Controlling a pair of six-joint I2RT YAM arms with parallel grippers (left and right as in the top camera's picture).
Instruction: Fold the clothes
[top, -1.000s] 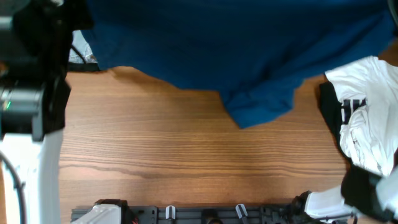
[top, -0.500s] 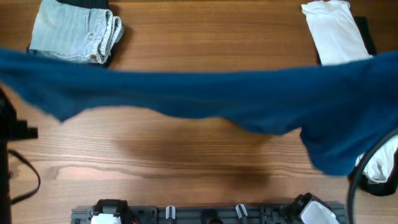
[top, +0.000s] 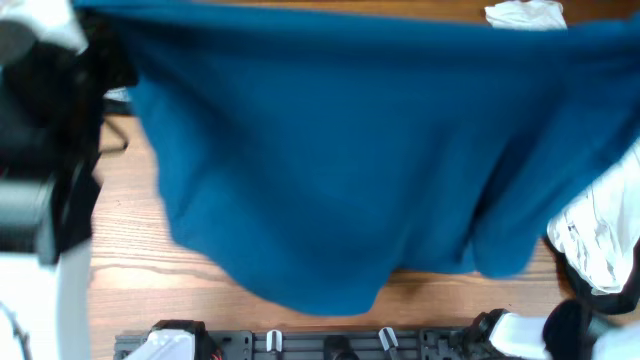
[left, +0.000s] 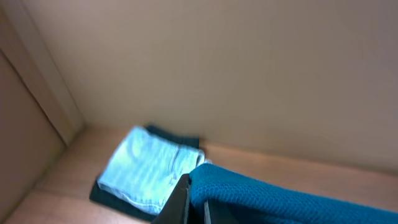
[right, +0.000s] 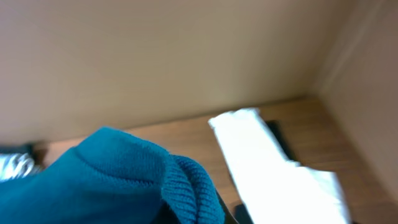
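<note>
The dark-blue shirt hangs spread out in the air above the worktop, stretched from the left side to the right. From overhead it covers most of the surface. Its top hem runs along the far edge, and its loose lower edge sags in a curve toward the near edge. Bare wood shows only at the left and in thin strips along the near and far edges.

The left hand is closed on one end of the shirt, with the blue fabric pinched between its fingers. Beyond it, in the far-left corner of the worktop, a folded pale-blue denim piece lies on top of a dark cloth, close to the tan wall.

The right hand is clamped shut on the other end. A bunched roll of the blue fabric fills the lower left of the wrist view, and the fingers themselves are almost hidden under it. Past it, a folded white garment lies by the far-right corner. From overhead only its tip shows above the shirt's hem. A crumpled white cloth lies at the right edge, partly under the hanging shirt.
</note>
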